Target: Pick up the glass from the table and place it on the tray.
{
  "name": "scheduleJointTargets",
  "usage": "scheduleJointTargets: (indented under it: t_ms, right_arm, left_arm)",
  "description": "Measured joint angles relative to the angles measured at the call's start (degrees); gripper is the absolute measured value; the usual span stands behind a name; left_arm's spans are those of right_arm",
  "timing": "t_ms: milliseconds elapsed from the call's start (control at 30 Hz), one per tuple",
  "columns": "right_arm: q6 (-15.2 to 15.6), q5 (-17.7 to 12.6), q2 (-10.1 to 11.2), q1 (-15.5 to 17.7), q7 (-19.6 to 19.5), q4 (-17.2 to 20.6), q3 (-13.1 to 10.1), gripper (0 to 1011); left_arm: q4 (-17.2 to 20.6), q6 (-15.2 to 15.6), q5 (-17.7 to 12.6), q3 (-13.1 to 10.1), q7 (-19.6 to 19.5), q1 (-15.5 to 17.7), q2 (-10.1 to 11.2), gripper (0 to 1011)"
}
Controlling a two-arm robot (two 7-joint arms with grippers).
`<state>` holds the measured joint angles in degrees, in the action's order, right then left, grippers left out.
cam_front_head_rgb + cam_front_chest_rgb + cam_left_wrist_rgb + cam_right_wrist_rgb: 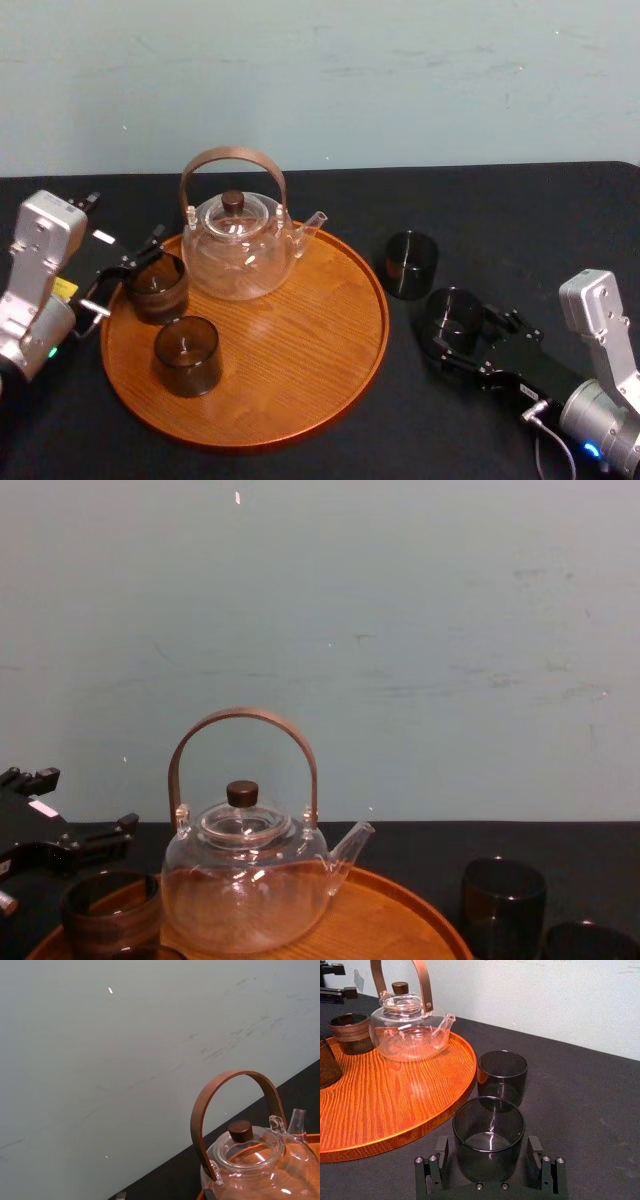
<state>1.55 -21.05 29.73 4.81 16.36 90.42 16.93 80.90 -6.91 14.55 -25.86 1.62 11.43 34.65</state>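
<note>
While the right gripper [455, 335] lies low on the black table [520, 220], its jaws stand wide on either side of a dark glass [488, 1132], which sits on the tabletop just right of the tray [300, 330]. A second dark glass [411, 263] stands just behind it. On the tray are two brown cups [187, 355], then a clear teapot [240, 245]. The left gripper [125, 272] hovers by the farther cup at the tray's left rim, jaws apart and holding nothing.
</note>
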Motion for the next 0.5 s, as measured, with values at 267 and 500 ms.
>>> scheduleJointTargets:
  t_ms: [267,500]
  right_arm:
    - [-0.03,1.07,-1.54,-1.47,1.36,-2.13,-0.42,1002]
    - [-0.06,2.13,-3.05,-3.27,2.65,-4.51,-0.66,1002]
  left_arm:
    - [0.0,0.0,0.0,0.0,0.0,0.0,0.0,1001]
    - [0.0,0.0,0.0,0.0,0.0,0.0,0.0,1001]
